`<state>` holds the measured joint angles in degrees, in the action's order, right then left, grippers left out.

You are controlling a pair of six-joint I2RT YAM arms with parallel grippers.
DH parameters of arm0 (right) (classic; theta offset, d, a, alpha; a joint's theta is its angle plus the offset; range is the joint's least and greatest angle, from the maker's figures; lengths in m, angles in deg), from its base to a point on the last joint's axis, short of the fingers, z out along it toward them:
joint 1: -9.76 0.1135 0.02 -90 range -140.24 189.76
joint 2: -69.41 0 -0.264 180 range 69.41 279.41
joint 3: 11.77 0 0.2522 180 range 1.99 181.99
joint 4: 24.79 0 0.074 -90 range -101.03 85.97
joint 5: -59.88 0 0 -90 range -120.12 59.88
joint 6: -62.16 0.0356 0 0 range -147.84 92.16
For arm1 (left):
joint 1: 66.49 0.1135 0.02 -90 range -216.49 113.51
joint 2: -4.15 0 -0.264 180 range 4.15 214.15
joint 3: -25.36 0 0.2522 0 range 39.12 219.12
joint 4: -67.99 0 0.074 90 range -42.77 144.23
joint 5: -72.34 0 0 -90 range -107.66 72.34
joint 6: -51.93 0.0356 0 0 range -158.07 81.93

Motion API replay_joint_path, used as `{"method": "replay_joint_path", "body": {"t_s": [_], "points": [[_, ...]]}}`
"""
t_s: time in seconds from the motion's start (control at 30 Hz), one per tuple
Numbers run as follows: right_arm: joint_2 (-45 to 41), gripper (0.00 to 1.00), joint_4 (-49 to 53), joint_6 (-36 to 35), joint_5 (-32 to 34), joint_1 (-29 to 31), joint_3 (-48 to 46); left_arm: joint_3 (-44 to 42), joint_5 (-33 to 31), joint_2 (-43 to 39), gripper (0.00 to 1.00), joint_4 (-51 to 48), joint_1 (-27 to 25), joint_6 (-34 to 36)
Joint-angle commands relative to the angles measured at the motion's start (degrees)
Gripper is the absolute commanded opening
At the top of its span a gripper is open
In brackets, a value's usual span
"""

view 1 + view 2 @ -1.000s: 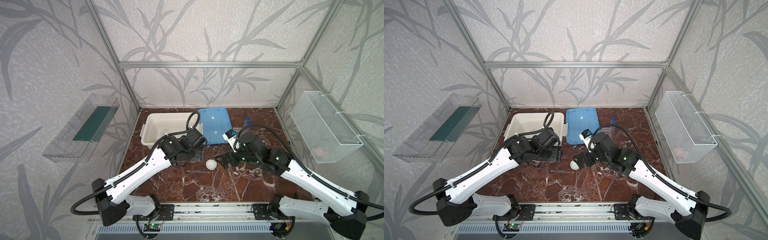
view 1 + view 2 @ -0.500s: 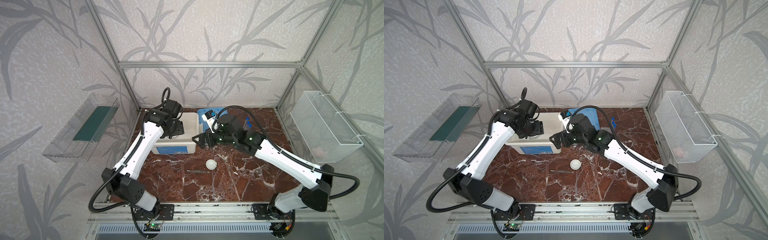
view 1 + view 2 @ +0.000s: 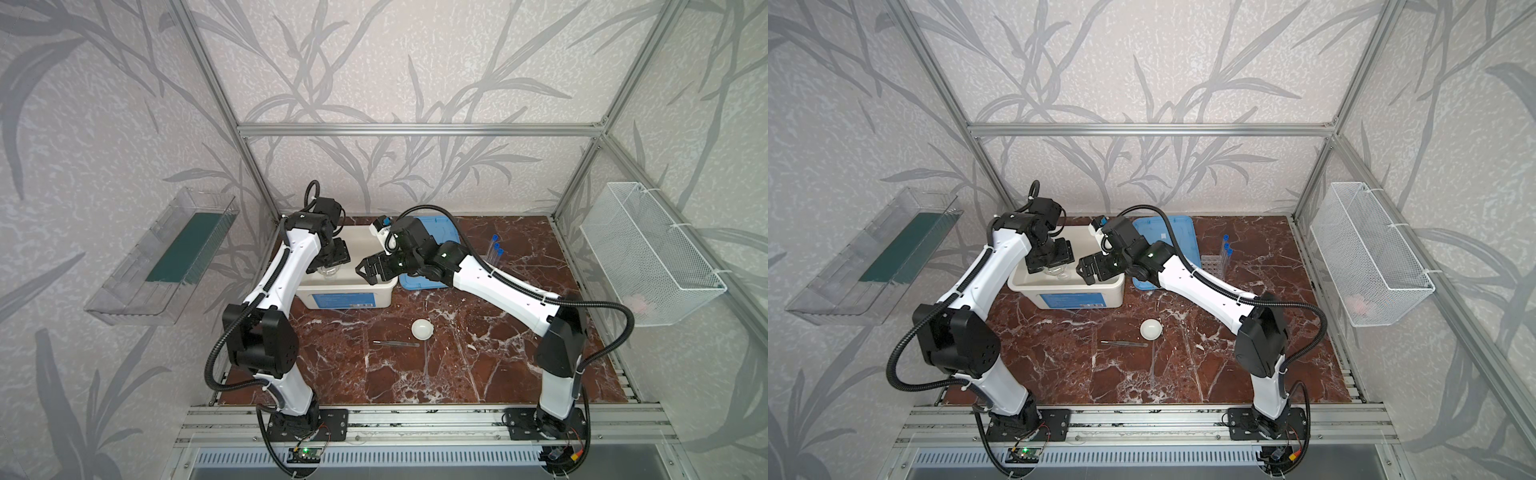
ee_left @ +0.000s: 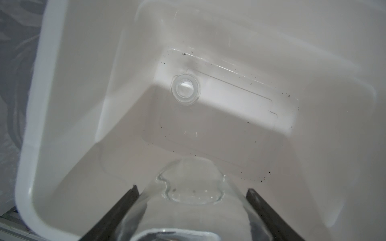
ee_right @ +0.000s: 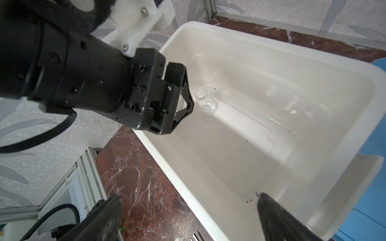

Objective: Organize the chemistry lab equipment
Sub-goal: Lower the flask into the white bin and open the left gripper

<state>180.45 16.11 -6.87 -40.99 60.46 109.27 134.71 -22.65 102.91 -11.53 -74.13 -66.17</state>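
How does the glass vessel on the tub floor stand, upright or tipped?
Upright: the glass vessel rests on its base, mouth upward, in the tub.

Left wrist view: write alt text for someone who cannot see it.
The left claw grips a clear flask between its dark fingers above a white tub. A second small flask stands mouth-up on the tub's speckled floor, near one corner.

Both arms reaching forward, left end effector point(image 3: 330, 268) gripping, right end effector point(image 3: 368, 274) spread wide
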Motion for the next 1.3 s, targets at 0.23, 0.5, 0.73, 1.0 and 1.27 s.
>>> {"method": "replay_joint_path", "body": {"t_s": [0.23,0.5,0.73,1.0,1.27], "points": [[8.04,0.97,5.56,0.48,-0.56,0.39,8.35,-4.49,0.82,4.85,0.32,4.96,2.51,0.52],[12.22,0.97,9.1,-0.83,0.11,0.39,13.59,-9.64,1.39,6.88,0.31,9.35,4.35,-1.11],[15.11,0.97,11.53,-1.71,0.29,0.37,17.66,-11.32,-0.07,8.35,0.32,10.85,4.56,-0.58],[18.24,0.97,14.58,-2.76,0.07,0.36,22.33,-11.64,1.21,10.24,0.33,12.93,4.61,0.58],[19.82,0.97,16.62,-3.48,-0.19,0.37,25.52,-13.08,1.42,12.22,0.35,14.53,4.65,0.44]]}}
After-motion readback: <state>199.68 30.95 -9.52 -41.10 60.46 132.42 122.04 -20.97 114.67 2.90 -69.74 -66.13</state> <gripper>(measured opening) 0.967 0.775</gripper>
